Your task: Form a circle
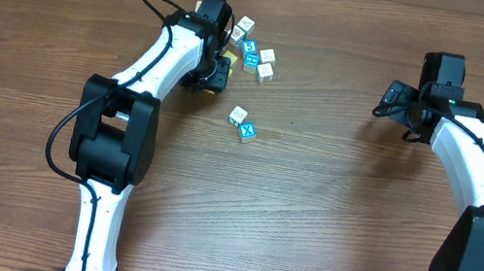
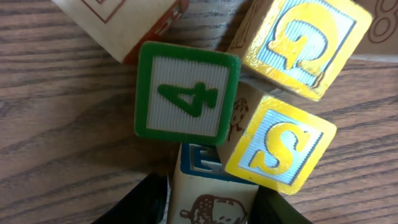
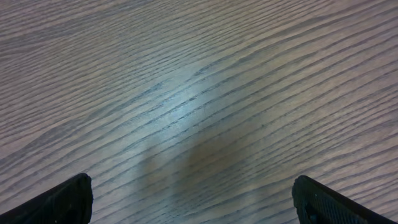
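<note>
Small picture and letter cubes lie in a tight clump [image 1: 254, 51] at the back of the table, white and bright blue faces up. My left gripper [image 1: 222, 65] is at the clump's left edge. In the left wrist view, my left gripper [image 2: 211, 208] is shut on a cube with an acorn picture and a blue top [image 2: 214, 196]. Touching it are a green "4" cube [image 2: 186, 90] and a yellow "S" cube [image 2: 280, 146]. A yellow "G" cube [image 2: 301, 40] lies behind. My right gripper [image 1: 391, 99] stands open far to the right, over bare wood [image 3: 193, 205].
A white cube [image 1: 239, 114] and a blue cube [image 1: 246, 132] sit together, apart from the clump and nearer the table's middle. A red-edged cube [image 2: 127, 22] lies at the top of the left wrist view. The brown wooden table [image 1: 327, 219] fills the view.
</note>
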Motion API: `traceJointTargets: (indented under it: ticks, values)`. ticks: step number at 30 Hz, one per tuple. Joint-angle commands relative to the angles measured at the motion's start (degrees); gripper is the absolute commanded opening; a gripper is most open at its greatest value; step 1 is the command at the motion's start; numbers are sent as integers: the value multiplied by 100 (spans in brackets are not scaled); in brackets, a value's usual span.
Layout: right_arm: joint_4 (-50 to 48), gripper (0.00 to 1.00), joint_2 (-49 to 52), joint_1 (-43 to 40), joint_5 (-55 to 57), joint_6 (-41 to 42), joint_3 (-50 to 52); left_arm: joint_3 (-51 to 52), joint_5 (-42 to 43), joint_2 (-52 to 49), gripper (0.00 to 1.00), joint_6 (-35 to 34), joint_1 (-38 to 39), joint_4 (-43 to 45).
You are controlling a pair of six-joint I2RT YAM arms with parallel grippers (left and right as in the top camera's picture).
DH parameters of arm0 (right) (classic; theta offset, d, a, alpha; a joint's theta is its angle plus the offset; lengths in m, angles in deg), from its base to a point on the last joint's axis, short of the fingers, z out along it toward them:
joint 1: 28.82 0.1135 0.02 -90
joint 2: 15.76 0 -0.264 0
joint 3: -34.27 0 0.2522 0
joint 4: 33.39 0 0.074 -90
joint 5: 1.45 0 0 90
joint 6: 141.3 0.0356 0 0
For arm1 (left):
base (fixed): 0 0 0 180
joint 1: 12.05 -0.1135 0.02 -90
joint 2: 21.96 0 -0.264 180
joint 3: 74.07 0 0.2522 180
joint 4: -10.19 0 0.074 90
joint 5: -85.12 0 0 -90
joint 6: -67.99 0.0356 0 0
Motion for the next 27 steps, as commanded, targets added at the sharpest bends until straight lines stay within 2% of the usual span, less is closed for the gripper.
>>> traceJointTargets:
  ticks: [1, 6, 12, 16, 24, 27]
  values:
    - [-33, 100, -72, -15, 42, 2, -48, -81, -52, -44, 41, 109, 33, 26]
    - [-33, 100, -72, -15, 39, 2, -48, -81, -52, -44, 32, 109, 33, 26]
    - [-33, 100, -74, -15, 39, 2, -48, -83, -50, 116, 30, 109, 33, -229]
    - [-33, 100, -72, -15, 39, 2, -48, -85, -50, 396, 21, 109, 33, -533]
    - [-33, 100, -74, -15, 39, 2, -48, -85, 433, 986, 21, 87, 35, -1637]
    - [-33, 100, -72, -15, 42, 2, -48, -79, 573, 999, 22, 363, 44, -2103]
